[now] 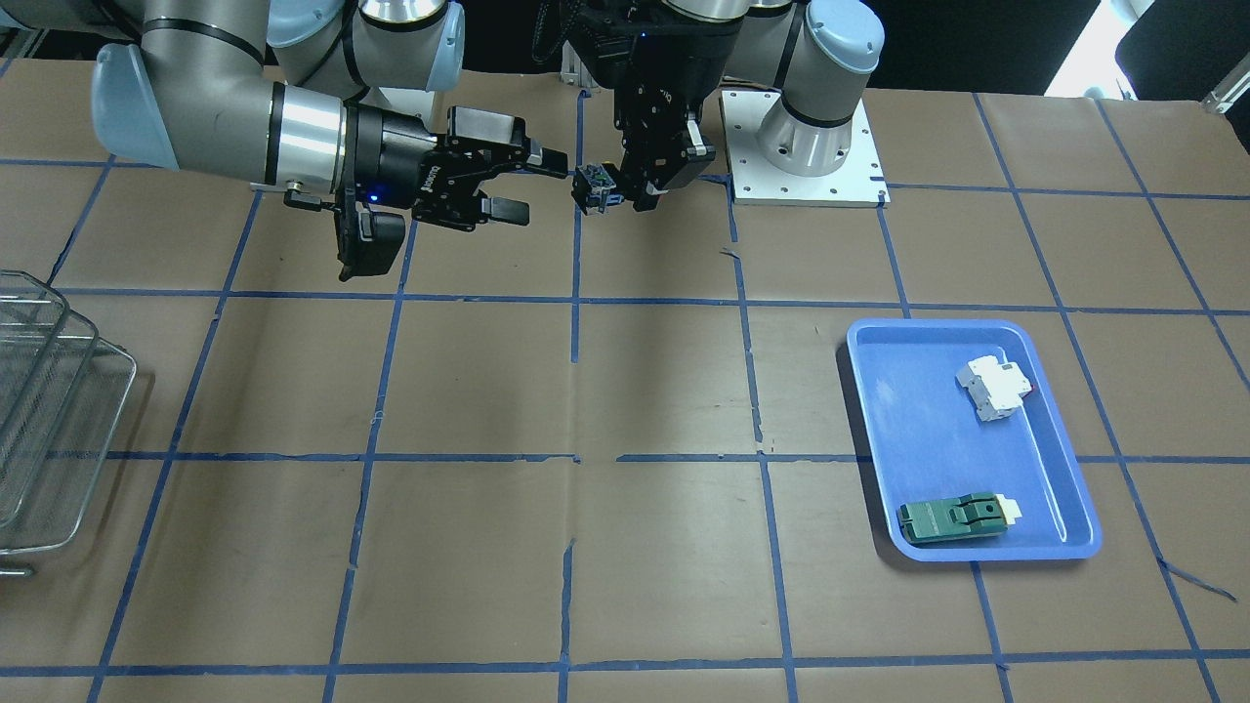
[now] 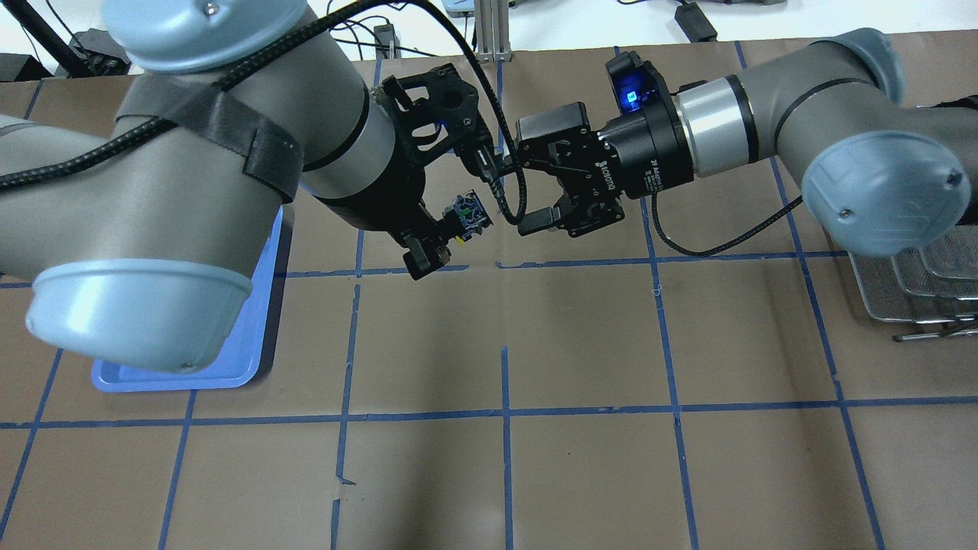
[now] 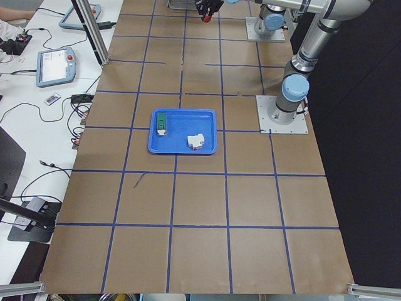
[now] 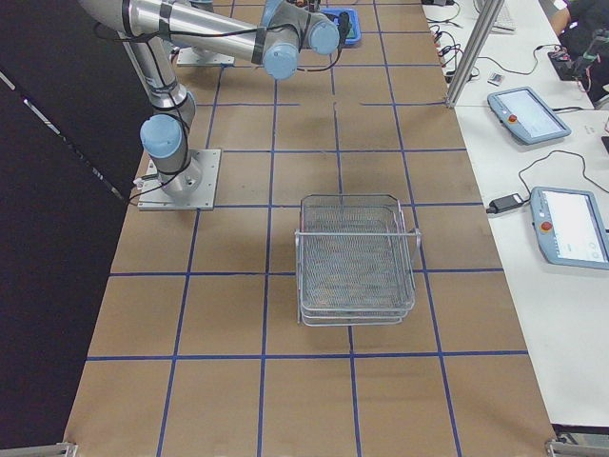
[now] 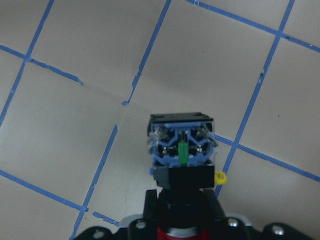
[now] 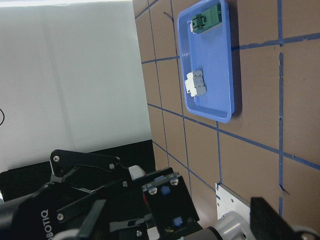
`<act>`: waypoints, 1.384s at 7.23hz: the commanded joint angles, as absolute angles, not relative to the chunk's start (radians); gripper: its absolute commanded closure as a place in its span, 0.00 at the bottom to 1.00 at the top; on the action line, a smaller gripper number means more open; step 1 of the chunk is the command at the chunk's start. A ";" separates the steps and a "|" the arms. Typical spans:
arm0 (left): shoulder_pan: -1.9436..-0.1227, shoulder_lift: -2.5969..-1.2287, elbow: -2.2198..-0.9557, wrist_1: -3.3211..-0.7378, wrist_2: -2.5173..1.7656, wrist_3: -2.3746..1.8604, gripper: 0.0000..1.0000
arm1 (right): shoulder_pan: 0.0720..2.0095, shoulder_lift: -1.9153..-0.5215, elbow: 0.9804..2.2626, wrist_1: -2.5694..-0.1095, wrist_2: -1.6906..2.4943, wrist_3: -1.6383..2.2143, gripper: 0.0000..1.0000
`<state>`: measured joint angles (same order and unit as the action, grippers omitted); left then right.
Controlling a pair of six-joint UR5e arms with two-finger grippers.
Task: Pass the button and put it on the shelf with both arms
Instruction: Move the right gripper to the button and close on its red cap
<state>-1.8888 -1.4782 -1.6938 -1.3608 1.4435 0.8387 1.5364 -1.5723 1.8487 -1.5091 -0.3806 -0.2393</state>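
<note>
Left gripper (image 1: 640,190) closed on the button (image 1: 596,187), held in the air above the table (image 1: 664,391) near the robot's base. In the left wrist view the red cap sits between the fingers and the blue-and-black base block points away from the gripper; a small yellow tab shows on one side. Right gripper (image 1: 532,186) level with it, jaws spread wide, fingertips just beside the button's base but apart from it, nothing between them. Overhead confirms this: the button (image 2: 470,216) faces the right gripper's (image 2: 523,191) open jaws, with a narrow gap. Shelf (image 1: 59,410) stands at the table's end on the robot's right, well apart from both grippers. Blue tray (image 1: 879,430) on the robot's left side holds a white breaker (image 1: 994,388) and a green part (image 1: 952,517), apart from each other.
</note>
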 commanded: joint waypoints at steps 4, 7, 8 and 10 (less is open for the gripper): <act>-1.885 -1.479 -1.687 -1.361 1.440 0.834 1.00 | 1.583 -1.562 1.848 -1.540 -0.371 -0.233 0.01; -1.885 -1.479 -1.686 -1.361 1.430 0.834 1.00 | 1.583 -1.563 1.847 -1.552 -0.373 -0.229 0.39; -1.887 -1.479 -1.687 -1.361 1.430 0.833 1.00 | 1.585 -1.571 1.844 -1.548 -0.373 -0.221 0.39; -1.887 -1.479 -1.686 -1.361 1.430 0.830 1.00 | 1.585 -1.572 1.839 -1.549 -0.374 -0.201 0.43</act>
<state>-1.8866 -1.4794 -1.6868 -1.3606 1.4301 0.8311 1.5843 -1.5709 1.8419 -1.5493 -0.3724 -0.2094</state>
